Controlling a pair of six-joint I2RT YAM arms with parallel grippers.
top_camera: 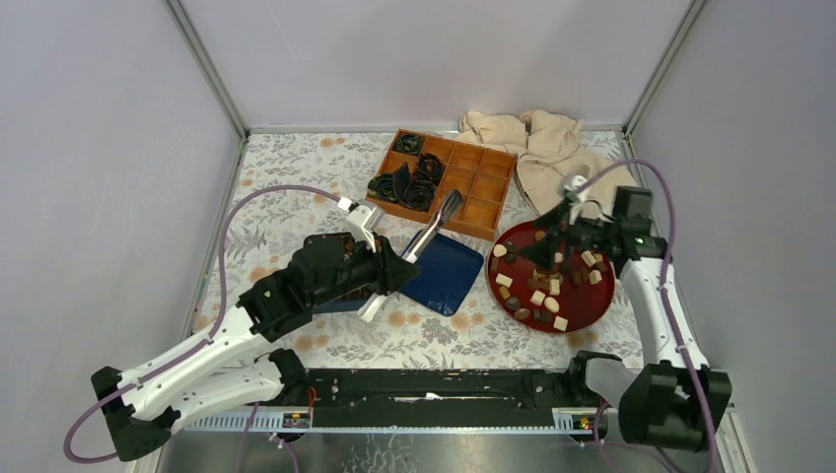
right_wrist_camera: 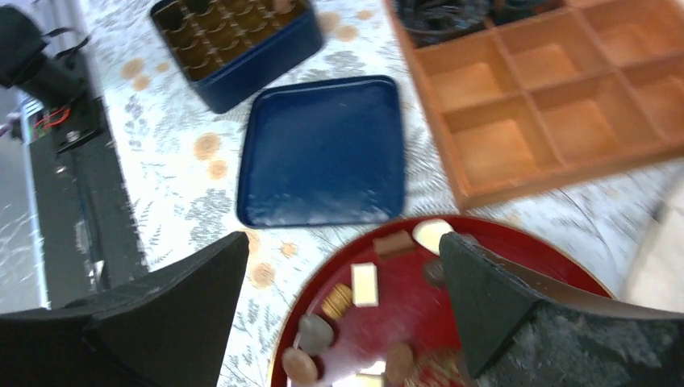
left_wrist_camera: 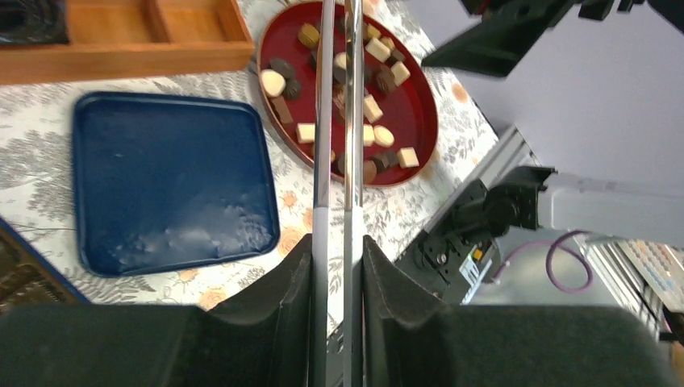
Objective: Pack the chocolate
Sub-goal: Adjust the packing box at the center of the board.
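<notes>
Chocolate (top_camera: 537,296) sits on red plate (top_camera: 594,307), blue box (right_wrist_camera: 266,60) looks unfilled; left gripper (left_wrist_camera: 336,258) clamps nearly-shut tongs (left_wrist_camera: 323,121), tips apparently empty.

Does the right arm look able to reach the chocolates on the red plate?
Probably yes: the right gripper hangs open over the red plate, nothing between it and the chocolates.

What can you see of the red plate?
The red plate is round, glossy and shallow-rimmed, lacquer or plastic by its look. It lies flat on the floral tablecloth, right of the blue tray, not touching it. Dark, brown and cream chocolates lie scattered on it. The right end effector hangs open above its far side.
</notes>
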